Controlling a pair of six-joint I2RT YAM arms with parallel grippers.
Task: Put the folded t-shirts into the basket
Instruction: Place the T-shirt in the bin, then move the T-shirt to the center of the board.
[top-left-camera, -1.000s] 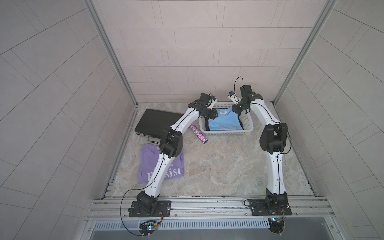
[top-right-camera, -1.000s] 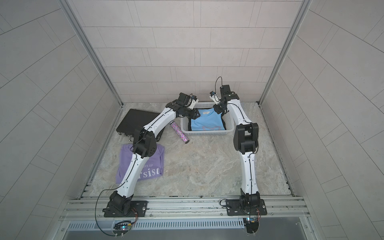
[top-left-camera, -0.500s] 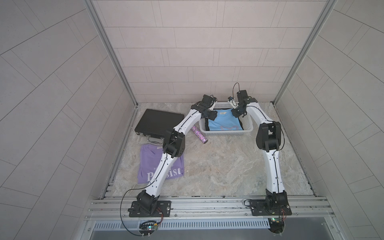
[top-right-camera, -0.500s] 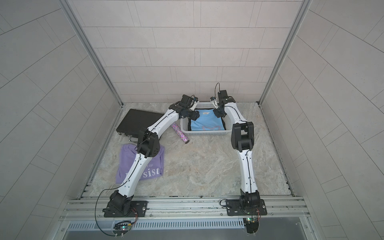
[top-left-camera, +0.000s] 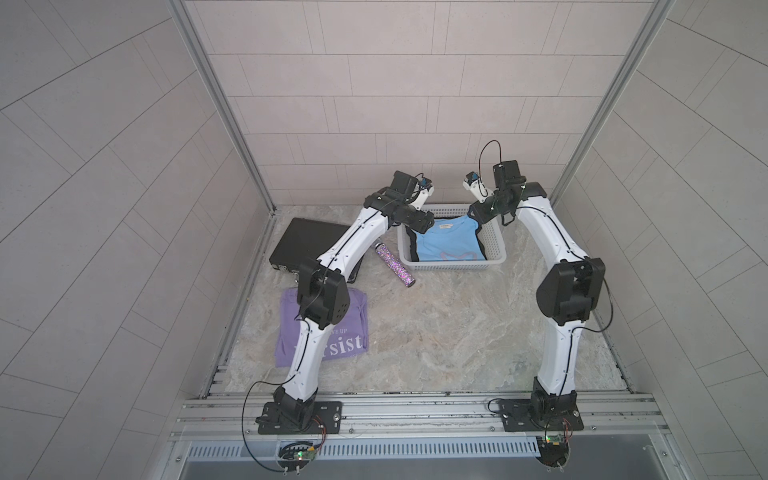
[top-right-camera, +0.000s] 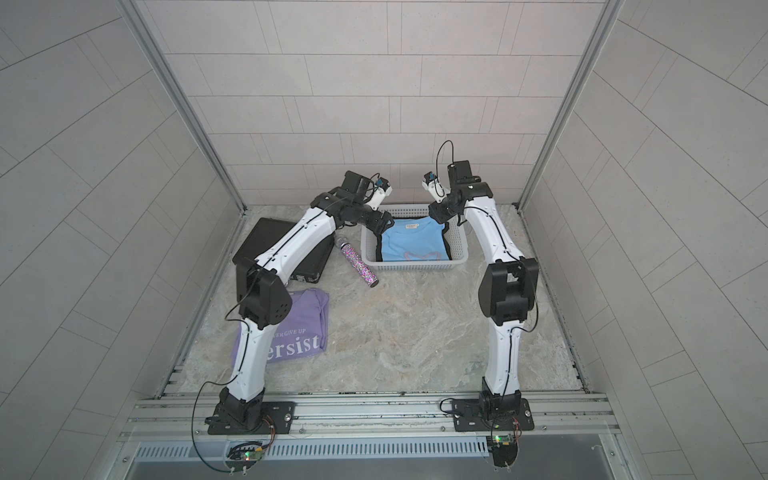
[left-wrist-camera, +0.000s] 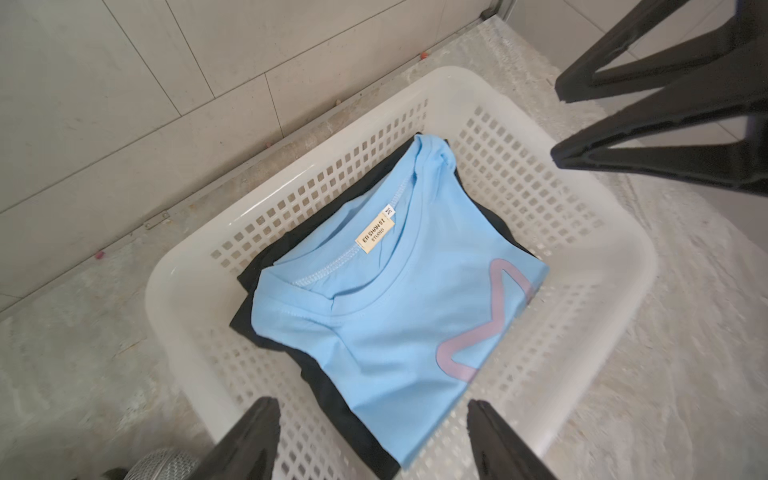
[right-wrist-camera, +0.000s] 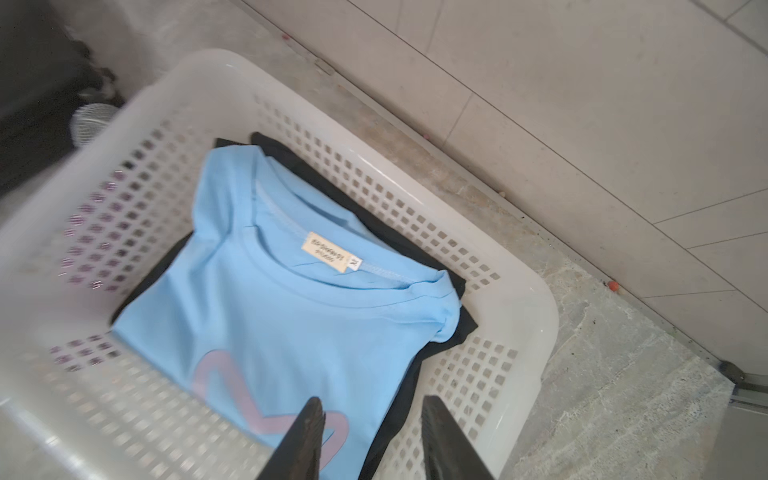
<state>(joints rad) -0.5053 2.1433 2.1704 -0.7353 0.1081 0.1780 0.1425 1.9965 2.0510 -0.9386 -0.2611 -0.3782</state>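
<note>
- I see the light blue shirt (top-left-camera: 451, 245) lying in the basket (top-left-camera: 495, 249), on top of the black shirt (left-wrist-camera: 332, 399).
- The lilac shirt (top-right-camera: 309, 320) lies flat on the counter (top-left-camera: 436, 332), well apart from the basket, partly under my left arm (top-left-camera: 307, 353).
- The left jaws hang wide open and empty over one end of the basket. The right jaws stand apart, empty, over the opposite end.

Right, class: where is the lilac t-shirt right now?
In both top views the lilac t-shirt lies flat on the table's left side, partly under the left arm, beside the black case, outside the basket.
</note>
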